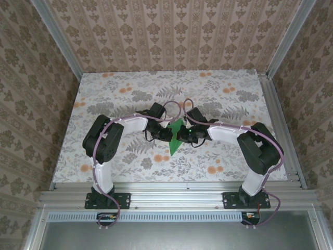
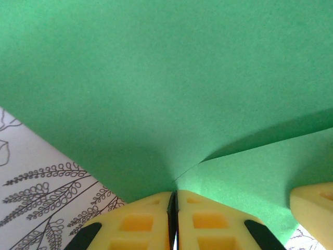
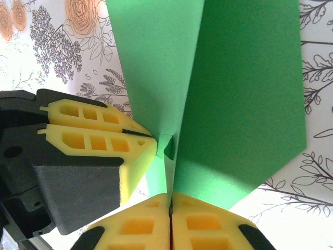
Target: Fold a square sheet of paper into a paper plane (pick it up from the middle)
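Paper plane (image 1: 175, 140) is what you hold between both arms over the middle of the table (image 1: 234, 156), about midway between its left and right edges. Its narrow pointed end aims at the near edge and its broad end at the far edge. It reads as a green wedge with a centre crease and two sloping panels, so I judge the folding well along but not finished.

Your left gripper (image 2: 173, 200) has its jaws pressed together on the paper, right where a crease line runs into the fingertips. Your right gripper (image 3: 170, 200) is clamped on the fold at the base of the two panels. The two pinch spots sit just beside each other and come in from opposite sides.

That placement looks deliberate. Two close grips on one crease pin the layers so they cannot spring open, and the panels stand free on either side. You cannot tell from these views whether the tip rests on the table or hangs above it.

Thin paper held this way will likely tear or skew if your arms pull apart, so let go with one gripper at a time.
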You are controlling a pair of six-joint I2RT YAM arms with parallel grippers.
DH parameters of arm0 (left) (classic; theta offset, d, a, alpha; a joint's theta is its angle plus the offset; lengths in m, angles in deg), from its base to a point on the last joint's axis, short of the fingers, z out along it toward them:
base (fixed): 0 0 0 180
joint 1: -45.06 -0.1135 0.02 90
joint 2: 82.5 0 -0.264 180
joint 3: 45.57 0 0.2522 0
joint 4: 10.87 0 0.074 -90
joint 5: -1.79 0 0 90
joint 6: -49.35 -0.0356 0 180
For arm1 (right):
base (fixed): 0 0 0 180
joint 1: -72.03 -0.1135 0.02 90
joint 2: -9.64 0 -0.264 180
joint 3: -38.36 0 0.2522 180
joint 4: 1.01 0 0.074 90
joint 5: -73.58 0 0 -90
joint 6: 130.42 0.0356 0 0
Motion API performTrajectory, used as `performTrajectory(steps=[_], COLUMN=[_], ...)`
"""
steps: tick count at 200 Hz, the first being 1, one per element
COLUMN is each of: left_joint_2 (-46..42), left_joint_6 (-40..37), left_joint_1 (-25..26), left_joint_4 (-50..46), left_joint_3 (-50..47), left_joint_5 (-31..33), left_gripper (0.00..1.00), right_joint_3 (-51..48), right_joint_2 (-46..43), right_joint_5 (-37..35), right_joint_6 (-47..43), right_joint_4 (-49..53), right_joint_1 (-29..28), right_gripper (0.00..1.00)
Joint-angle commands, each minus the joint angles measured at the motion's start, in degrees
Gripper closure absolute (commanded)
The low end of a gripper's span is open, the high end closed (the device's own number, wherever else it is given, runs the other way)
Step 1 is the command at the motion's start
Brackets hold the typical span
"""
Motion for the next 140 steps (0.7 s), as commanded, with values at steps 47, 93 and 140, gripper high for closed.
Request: performTrajectory(steps=[47, 93, 140], left_joint_2=[5.16, 3.68, 3.02], left_joint_6=[-1.39, 0.03, 0.38], left_joint_1=[-0.19, -1.46, -1.91], left_joint_4=[-5.31, -2.28, -0.81], left_joint_3=[-4.79, -6.73, -7.76], left_joint_5=[5.36, 2.88, 1.39], left_gripper=[0.89, 0.93, 0.93], right_joint_3=[2.40, 2.90, 4.00], right_joint_2=[2.44, 4.13, 6.08], right_joint_5=[1.89, 3.12, 4.10], right_joint_6=[0.31, 1.11, 1.93], right_joint_4=[-1.15, -2.81, -4.30], right_joint_1=[-0.16, -0.24, -0.25], right_gripper=[0.94, 0.95, 0.94])
